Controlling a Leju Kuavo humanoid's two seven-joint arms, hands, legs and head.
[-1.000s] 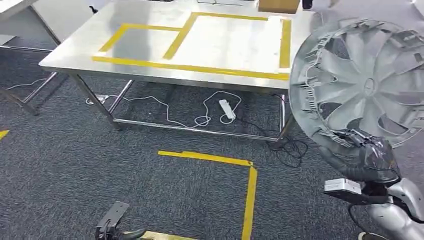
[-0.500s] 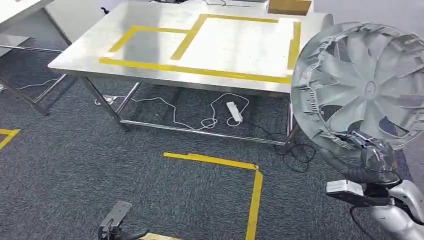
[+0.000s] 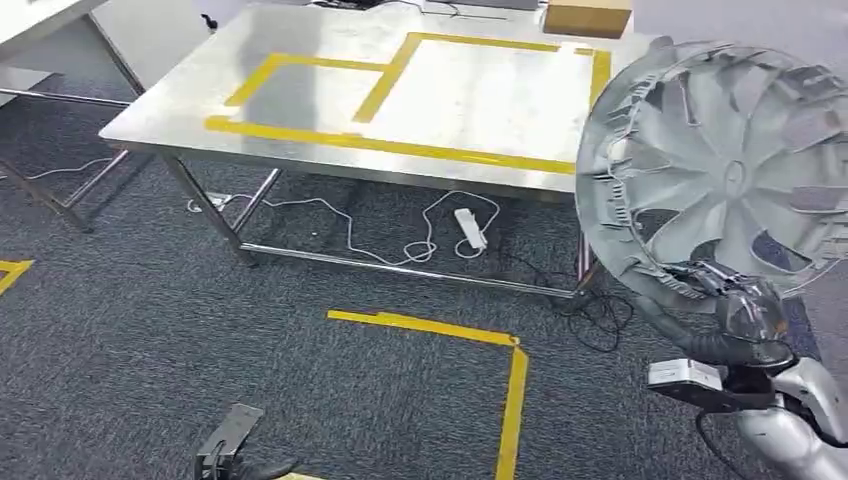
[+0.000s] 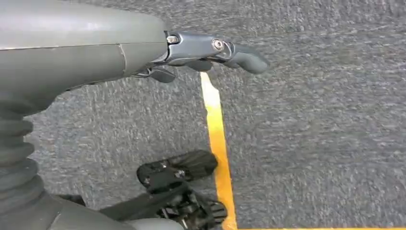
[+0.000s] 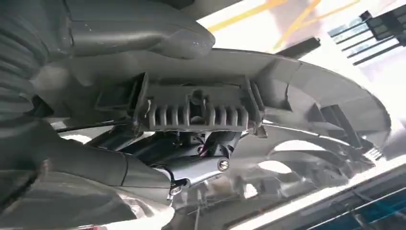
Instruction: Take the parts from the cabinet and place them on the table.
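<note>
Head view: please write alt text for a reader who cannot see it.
The robot's right hand holds a large grey wheel cover upright by its lower rim, near a steel table marked with yellow tape rectangles. A white power strip lies underneath on dark carpet.

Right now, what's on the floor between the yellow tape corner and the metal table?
In the head view, bare grey carpet runs from the yellow tape corner toward the metal table; nearer its legs lie a white power strip and loose cables.
</note>
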